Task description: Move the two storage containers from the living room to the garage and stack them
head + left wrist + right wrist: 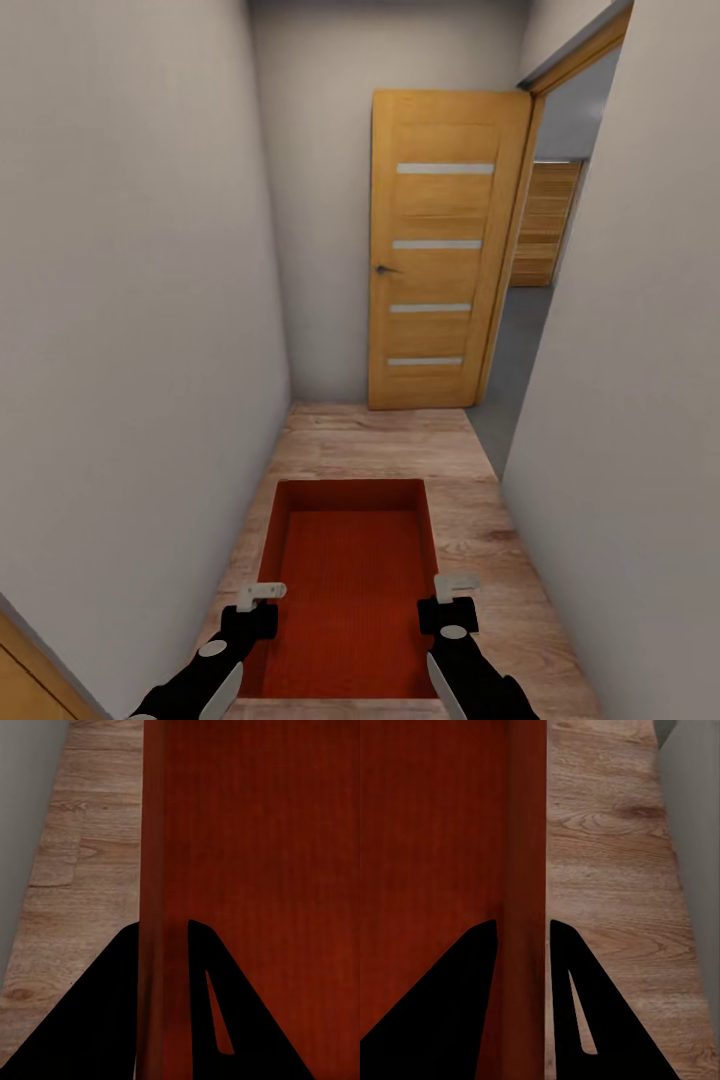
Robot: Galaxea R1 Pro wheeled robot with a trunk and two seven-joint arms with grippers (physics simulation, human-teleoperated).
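A narrow corridor has plain white walls (130, 300), a wood-plank floor (380, 440) and an open wooden panel door (440, 250). A rectangular orange-red storage container (350, 590) with ribbed bottom hangs over the planks; the left gripper (262, 596) and the right gripper (452, 590) each pinch one side wall.

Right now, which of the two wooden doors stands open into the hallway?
The near door, with four pale glass strips and a handle. The other door, plain slatted wood, lies beyond the doorway.
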